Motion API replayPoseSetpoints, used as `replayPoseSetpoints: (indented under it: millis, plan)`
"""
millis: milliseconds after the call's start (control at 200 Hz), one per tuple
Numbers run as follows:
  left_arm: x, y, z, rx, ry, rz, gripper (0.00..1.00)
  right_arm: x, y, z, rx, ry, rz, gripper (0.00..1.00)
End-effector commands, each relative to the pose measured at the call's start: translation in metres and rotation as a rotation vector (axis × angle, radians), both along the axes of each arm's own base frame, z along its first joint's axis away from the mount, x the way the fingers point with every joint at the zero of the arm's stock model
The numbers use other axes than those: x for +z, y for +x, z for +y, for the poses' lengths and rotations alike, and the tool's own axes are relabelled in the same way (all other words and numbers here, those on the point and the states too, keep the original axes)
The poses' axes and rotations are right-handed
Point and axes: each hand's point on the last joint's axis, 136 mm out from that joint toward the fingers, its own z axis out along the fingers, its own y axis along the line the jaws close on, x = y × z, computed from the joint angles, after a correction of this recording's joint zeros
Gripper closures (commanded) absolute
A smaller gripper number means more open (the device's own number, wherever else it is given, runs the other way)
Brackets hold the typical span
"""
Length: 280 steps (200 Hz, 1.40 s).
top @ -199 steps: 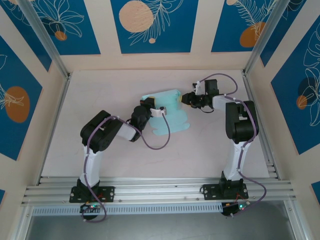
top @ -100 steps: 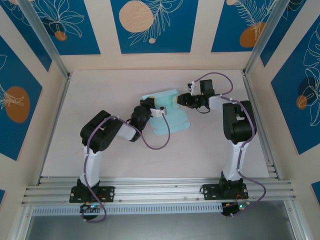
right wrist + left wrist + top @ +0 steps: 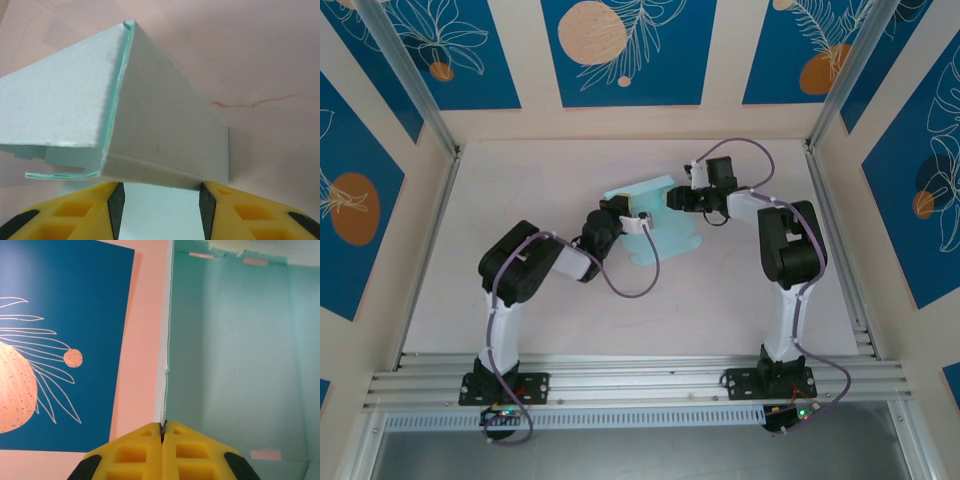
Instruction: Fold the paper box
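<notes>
The paper box [image 3: 670, 238] is a pale light-blue card, partly folded, lying mid-table between both arms. My left gripper [image 3: 631, 222] is shut on its left edge; in the left wrist view the thin card edge runs into the closed yellow fingertips [image 3: 162, 428], and a broad panel of the paper box [image 3: 235, 355] rises to the right. My right gripper [image 3: 672, 199] is at the card's upper right. Its jaws [image 3: 161, 200] stand open, with a raised, creased flap of the paper box [image 3: 160, 125] just ahead of them and flat card lying between the pads.
The pale table [image 3: 520, 180] is fenced by blue-and-cream patterned walls [image 3: 620, 50] at the back and sides, with aluminium rails [image 3: 640, 380] along the near edge. A purple cable [image 3: 640, 285] loops off the left wrist beside the card.
My right gripper has moved left over the card's right side and its jaws have widened. The left gripper has stayed shut on the card's edge.
</notes>
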Motion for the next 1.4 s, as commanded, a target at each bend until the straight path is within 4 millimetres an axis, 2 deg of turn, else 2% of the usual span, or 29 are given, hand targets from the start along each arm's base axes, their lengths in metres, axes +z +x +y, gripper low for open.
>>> replayPoseSetpoints:
  millis: [0, 250, 370, 650, 790, 895, 1005, 1065, 1190, 1275, 1395]
  plan:
    - [-0.004, -0.004, -0.01, -0.071, -0.026, 0.08, 1.0, 0.005, 0.013, 0.002, 0.01, -0.039, -0.059, 0.53]
    - [-0.01, -0.006, -0.007, -0.122, -0.069, 0.23, 1.0, 0.013, 0.021, -0.001, 0.026, -0.089, -0.08, 0.54]
    - [-0.019, -0.009, -0.013, -0.162, -0.049, 0.281, 1.0, 0.014, 0.021, 0.0, 0.034, -0.086, -0.087, 0.54]
    - [-0.02, 0.007, -0.018, -0.166, -0.09, 0.348, 1.0, 0.009, 0.021, -0.002, 0.035, -0.098, -0.078, 0.55]
    - [-0.013, 0.008, -0.022, -0.174, -0.136, 0.372, 1.0, 0.0, 0.021, -0.008, 0.0, -0.146, -0.066, 0.63]
    - [-0.009, 0.009, -0.023, -0.174, -0.172, 0.387, 1.0, -0.005, 0.021, -0.01, -0.03, -0.195, -0.074, 0.75]
    - [-0.003, 0.009, -0.023, -0.16, -0.211, 0.391, 0.99, -0.004, 0.021, -0.011, -0.054, -0.258, -0.11, 0.76]
    - [0.003, 0.011, -0.021, -0.135, -0.245, 0.391, 0.94, -0.002, 0.02, -0.01, -0.059, -0.293, -0.134, 0.78]
    - [0.024, 0.014, -0.015, -0.077, -0.35, 0.396, 0.78, 0.002, 0.016, -0.004, -0.062, -0.359, -0.196, 0.79]
    - [0.049, 0.014, -0.006, -0.019, -0.451, 0.4, 0.59, 0.005, 0.011, -0.002, -0.063, -0.393, -0.226, 0.81]
    - [0.089, 0.008, 0.013, 0.051, -0.616, 0.383, 0.4, 0.013, 0.001, 0.005, -0.054, -0.435, -0.291, 0.84]
